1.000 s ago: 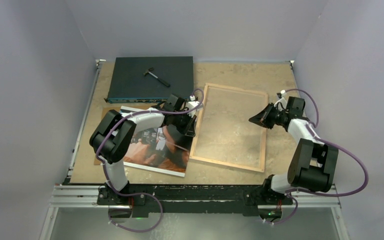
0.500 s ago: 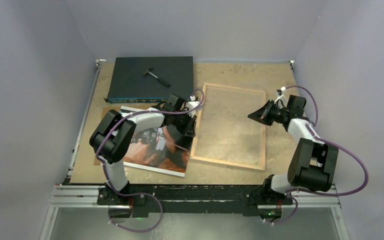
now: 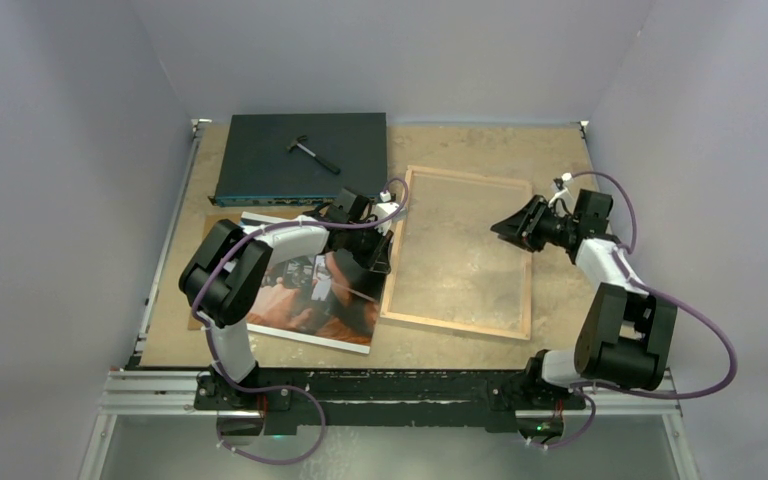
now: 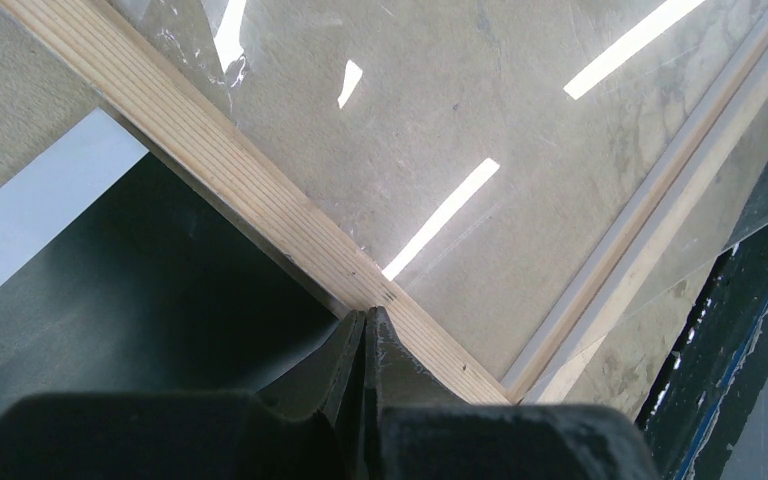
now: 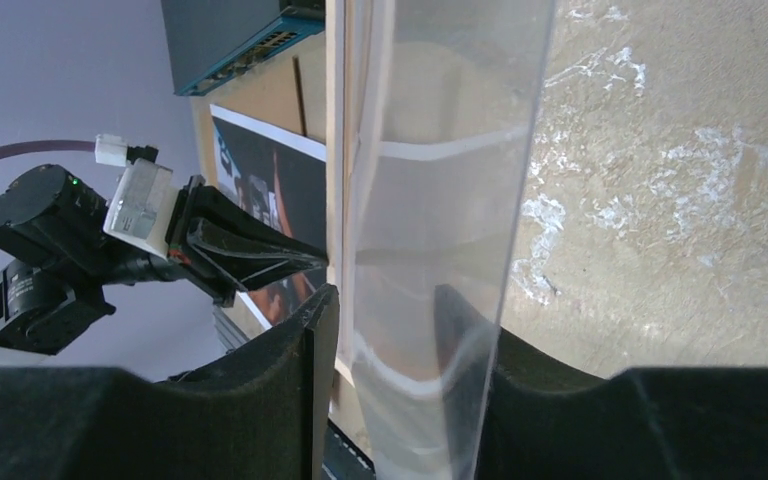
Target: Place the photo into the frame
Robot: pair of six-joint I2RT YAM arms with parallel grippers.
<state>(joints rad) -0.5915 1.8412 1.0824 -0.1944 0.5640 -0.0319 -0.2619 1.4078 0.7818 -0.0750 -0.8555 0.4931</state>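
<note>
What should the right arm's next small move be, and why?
Probably draw the right gripper back off the clear pane: its jaws stand apart around the pane's edge, the shut left gripper touches the frame rail, and the photo lies outside it.

Pale lilac walls [image 3: 80,150] enclose a mottled tan tabletop [image 3: 480,150] on three sides.

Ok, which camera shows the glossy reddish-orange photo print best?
Top external: nearly the whole glossy photo print shows, left arm crossing it. Right wrist catches a strip; left wrist only a dark corner.
</note>
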